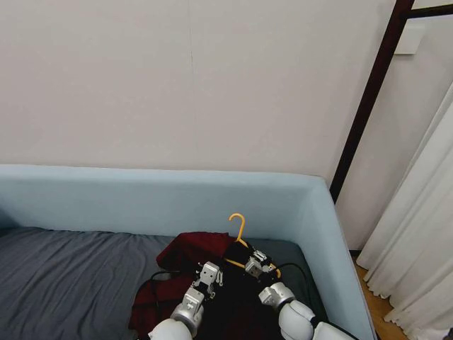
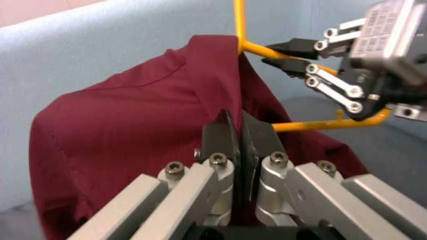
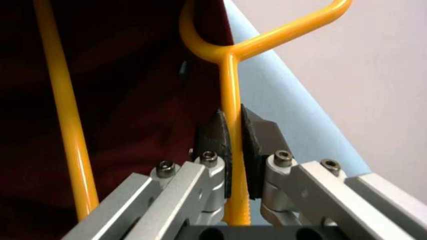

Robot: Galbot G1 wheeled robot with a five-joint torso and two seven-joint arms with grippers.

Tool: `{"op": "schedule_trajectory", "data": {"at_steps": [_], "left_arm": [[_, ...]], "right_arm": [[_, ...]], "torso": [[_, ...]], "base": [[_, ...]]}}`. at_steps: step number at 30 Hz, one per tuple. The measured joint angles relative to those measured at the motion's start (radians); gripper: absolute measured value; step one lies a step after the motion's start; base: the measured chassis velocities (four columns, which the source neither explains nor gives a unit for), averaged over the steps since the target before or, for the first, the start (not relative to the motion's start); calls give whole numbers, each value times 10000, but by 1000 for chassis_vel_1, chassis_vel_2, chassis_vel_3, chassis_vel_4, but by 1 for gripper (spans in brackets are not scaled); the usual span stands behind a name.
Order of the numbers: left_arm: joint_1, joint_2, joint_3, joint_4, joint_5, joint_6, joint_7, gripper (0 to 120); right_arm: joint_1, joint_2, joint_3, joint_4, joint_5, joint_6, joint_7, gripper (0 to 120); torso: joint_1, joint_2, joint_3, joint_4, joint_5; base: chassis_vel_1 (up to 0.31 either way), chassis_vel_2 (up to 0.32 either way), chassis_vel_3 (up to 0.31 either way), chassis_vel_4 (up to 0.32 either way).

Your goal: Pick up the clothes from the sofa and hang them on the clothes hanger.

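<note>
Left gripper [image 2: 239,137] fingers are shut tight on a fold of the red shirt [image 2: 127,120]; left wrist view shows that up close. Right wrist view: right gripper [image 3: 233,135] squeezes the yellow hanger [image 3: 230,85] shoulder. Head view: shirt & hanger sit at the sofa [image 1: 177,198] right end, stem upright, hook up top.
</note>
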Motion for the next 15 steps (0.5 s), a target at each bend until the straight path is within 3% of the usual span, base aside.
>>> {"op": "schedule_trajectory", "data": {"at_steps": [15], "left_arm": [[657,-315,339,-237,432,279,-566,0]], "right_arm": [[117,-23,-82,-25,105,-113,20,4]], "torso": [[0,0,0,1,1]], "base": [[0,0,0,0]]}}
